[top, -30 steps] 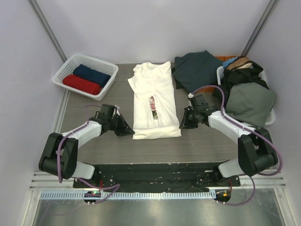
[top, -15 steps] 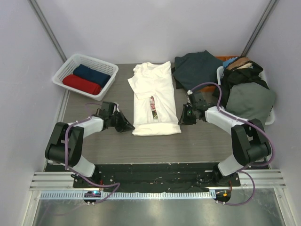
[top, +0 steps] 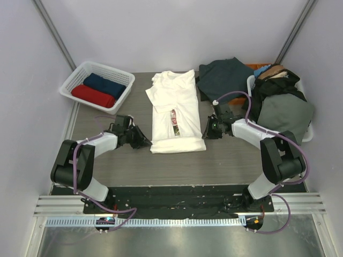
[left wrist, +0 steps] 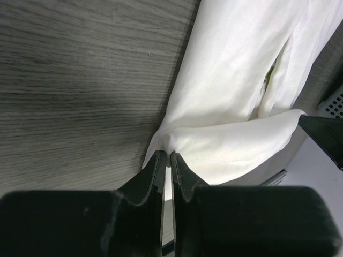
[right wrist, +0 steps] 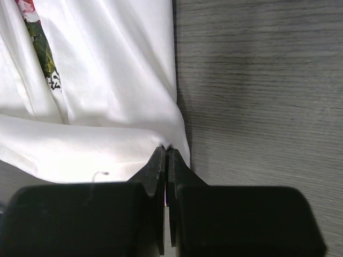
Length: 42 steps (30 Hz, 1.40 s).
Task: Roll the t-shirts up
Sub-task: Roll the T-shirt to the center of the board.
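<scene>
Left wrist view: the left gripper point(left wrist: 167, 156) has its fingers a thin slit apart, with a shirt point(left wrist: 236, 69) fold at their tips; whether it grips is unclear. The right gripper point(right wrist: 166, 151) has its fingers together, clamped on the shirt edge.

The top external camera sits high above and behind the arm bases and looks steeply down on the whole grey wood-grain table point(top: 107, 166), with the bases at 6 o'clock and the far wall at 12. The left wrist camera rides just behind the black left gripper point(left wrist: 166, 154), very near the tabletop at the folded cream-white floral-print t-shirt's point(top: 177, 101) 8 o'clock, facing roughly 3 o'clock. The right wrist camera sits equally close behind the black right gripper point(right wrist: 166, 150) at the shirt's 4 o'clock, facing roughly 12. All three views share the shirt's 6 o'clock edge.
</scene>
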### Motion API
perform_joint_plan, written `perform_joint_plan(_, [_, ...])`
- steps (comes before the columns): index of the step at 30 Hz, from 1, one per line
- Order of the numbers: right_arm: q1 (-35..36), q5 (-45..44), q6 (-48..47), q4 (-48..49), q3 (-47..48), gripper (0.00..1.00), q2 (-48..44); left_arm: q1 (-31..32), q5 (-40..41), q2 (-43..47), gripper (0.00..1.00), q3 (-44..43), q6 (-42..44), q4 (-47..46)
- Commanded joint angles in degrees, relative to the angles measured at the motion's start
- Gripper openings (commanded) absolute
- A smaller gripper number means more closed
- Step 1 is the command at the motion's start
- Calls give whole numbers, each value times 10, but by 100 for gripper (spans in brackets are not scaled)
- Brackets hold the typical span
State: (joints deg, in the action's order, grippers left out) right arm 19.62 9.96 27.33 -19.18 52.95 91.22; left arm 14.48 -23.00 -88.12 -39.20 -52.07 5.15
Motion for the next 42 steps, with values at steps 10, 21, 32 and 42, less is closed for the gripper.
perform_joint_plan(10, [-7, -22, 4, 27, 26, 33, -9, -4, 30, 14, 33, -32, 23, -15])
perform_joint_plan(21, [0, -24, 3, -6, 31, 46, -129, 5, 44, 148, 42, -51, 54, 54])
perform_joint_plan(32, [47, 272, 160, 288, -90, 1, -75, 140, -31, 88, 0, -50, -14, -61])
perform_joint_plan(42, [69, 314, 229, 455, -102, 1, 83, 138, -53, -28, 0, -26, -44, -203])
